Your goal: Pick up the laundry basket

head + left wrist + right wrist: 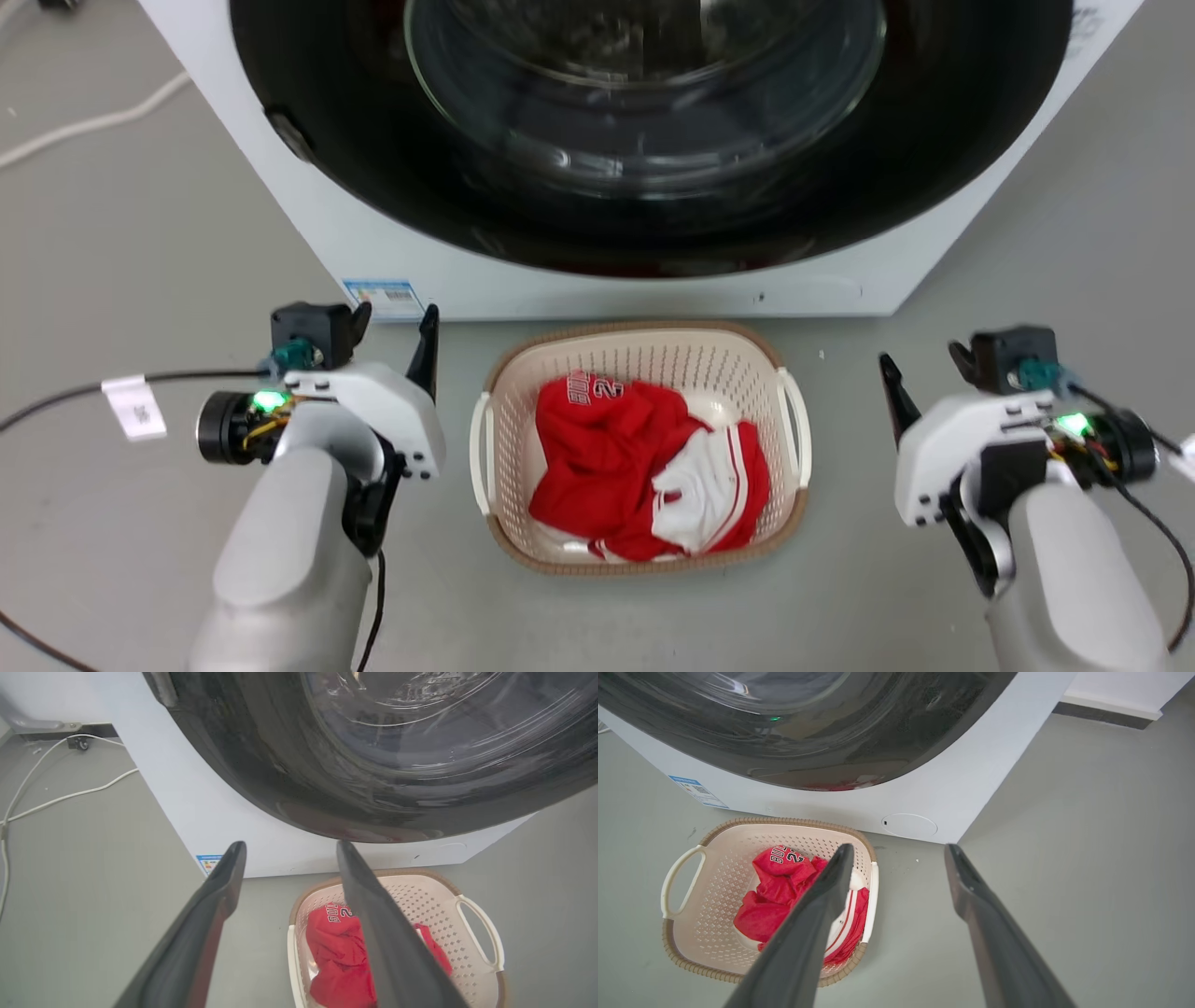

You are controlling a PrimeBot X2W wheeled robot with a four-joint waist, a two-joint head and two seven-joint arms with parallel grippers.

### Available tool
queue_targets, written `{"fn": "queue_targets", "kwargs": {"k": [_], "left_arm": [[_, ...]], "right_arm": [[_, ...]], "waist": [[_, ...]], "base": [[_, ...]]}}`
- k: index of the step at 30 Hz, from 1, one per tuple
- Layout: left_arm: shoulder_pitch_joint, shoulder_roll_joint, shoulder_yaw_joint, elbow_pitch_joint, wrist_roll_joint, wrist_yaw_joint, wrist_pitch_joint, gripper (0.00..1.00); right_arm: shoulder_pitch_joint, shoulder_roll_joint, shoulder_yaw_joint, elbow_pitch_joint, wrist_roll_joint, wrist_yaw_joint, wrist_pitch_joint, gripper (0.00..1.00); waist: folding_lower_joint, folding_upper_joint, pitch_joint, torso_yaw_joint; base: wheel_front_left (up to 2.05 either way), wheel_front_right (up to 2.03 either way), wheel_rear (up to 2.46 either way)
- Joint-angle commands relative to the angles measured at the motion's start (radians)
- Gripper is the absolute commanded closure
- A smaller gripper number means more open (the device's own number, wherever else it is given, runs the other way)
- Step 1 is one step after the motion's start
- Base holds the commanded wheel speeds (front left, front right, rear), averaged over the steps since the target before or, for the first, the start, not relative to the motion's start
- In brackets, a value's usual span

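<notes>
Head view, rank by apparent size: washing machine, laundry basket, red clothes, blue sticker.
1. washing machine, cut off by the frame, still clearly largest
2. laundry basket
3. red clothes, lying inside the basket
4. blue sticker on the machine's front

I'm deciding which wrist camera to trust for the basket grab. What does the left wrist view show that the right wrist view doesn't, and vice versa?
Left wrist view, not the right: white cables trailing over the floor, and the left gripper, open. Right wrist view, not the left: the laundry basket whole, near rim included, and the right gripper, open. Both: the basket with a red jersey inside, the washing machine and its blue label.
</notes>
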Motion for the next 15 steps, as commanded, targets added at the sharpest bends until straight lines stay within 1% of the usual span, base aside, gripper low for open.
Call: {"fn": "queue_targets", "kwargs": {"k": [1, 9, 13, 15], "left_arm": [[-0.047, 0.007, -0.008, 0.043, -0.016, -0.007, 0.019, 0.00], [-0.192, 0.029, -0.052, 0.236, -0.079, -0.018, 0.100, 0.00], [-0.240, 0.038, -0.093, 0.312, -0.130, -0.019, 0.138, 0.00], [-0.260, 0.042, -0.122, 0.342, -0.153, -0.018, 0.156, 0.00]], "right_arm": [[-0.051, 0.003, 0.012, 0.037, 0.015, -0.001, 0.018, 0.00], [-0.212, 0.003, 0.058, 0.210, 0.039, -0.001, 0.078, 0.00], [-0.288, 0.003, 0.093, 0.311, 0.051, -0.001, 0.109, 0.00], [-0.323, 0.003, 0.113, 0.361, 0.075, -0.001, 0.116, 0.00]], "waist": [[-0.0002, 0.0000, 0.079, -0.013], [-0.0002, 0.0000, 0.219, -0.025], [-0.0002, 0.0000, 0.269, -0.038], [-0.0002, 0.0000, 0.292, -0.042]], "base": [[0.00, 0.00, 0.00], [0.00, 0.00, 0.00], [0.00, 0.00, 0.00], [0.00, 0.00, 0.00]]}}
